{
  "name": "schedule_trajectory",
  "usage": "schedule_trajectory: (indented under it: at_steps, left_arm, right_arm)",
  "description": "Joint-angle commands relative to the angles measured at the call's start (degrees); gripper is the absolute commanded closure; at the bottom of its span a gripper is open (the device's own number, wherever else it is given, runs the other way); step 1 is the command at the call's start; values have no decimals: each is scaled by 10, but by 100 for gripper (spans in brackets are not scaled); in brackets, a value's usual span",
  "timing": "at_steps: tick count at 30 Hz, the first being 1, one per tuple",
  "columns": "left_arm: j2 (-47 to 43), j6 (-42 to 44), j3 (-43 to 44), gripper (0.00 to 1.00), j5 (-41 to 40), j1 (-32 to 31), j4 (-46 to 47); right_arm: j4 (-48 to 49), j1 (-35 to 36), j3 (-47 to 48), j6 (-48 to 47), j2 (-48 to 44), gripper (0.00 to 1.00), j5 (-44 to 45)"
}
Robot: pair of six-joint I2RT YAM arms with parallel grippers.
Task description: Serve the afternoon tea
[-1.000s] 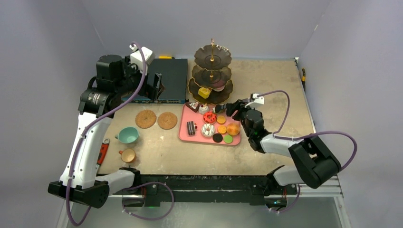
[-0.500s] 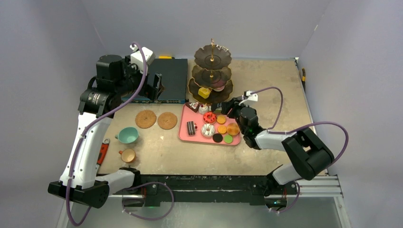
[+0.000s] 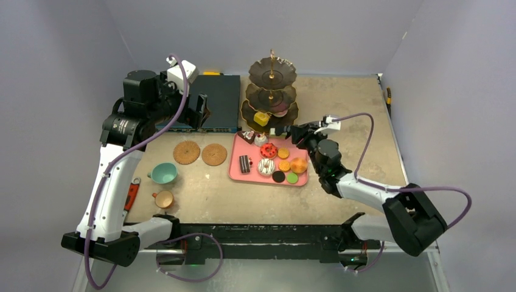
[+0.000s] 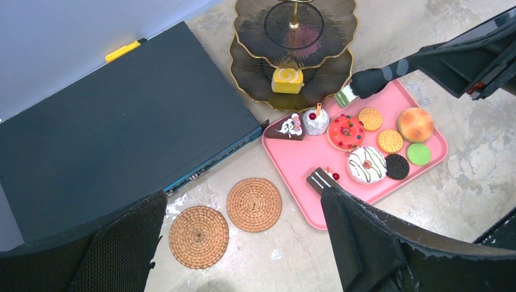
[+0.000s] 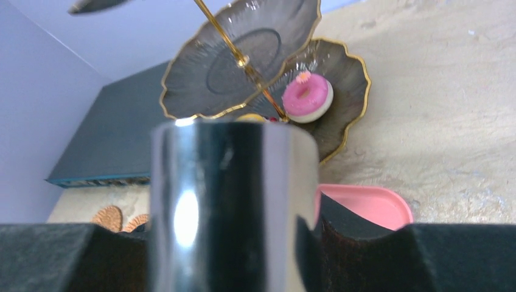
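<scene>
Table (image 3: 353, 103) carries all. Box (image 3: 219, 100) lies upper left in the top view, and the left gripper (image 3: 201, 111) hangs over it, released and empty. Stand (image 3: 261, 73), upper centre, has a yellow roll (image 4: 286, 79) and a pink donut (image 5: 308, 96) on its bottom tier. The tray (image 4: 291, 163) below holds 10 cakes (image 4: 366, 164). 2 cups (image 3: 163, 173) sit lower left, off the 2 coasters (image 3: 187, 152). The right gripper (image 3: 296, 132) is clenched on tongs (image 4: 377, 78) pinching a green piece (image 4: 345, 96) at the bottom tier's right rim. Loading the stand seems the step; next, carry it over the tier, lower, ease the squeeze.
</scene>
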Motion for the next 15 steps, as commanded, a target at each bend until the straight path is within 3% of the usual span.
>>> schedule_trajectory:
  at_steps: [1,15]
  left_arm:
    - [-10,6,19,1,7,2,4]
    - [-12,7,20,1,6,2,1]
  right_arm:
    - [-6,-1,8,-12,-37,64,26]
    - [68,-38,74,-42,67,63,20]
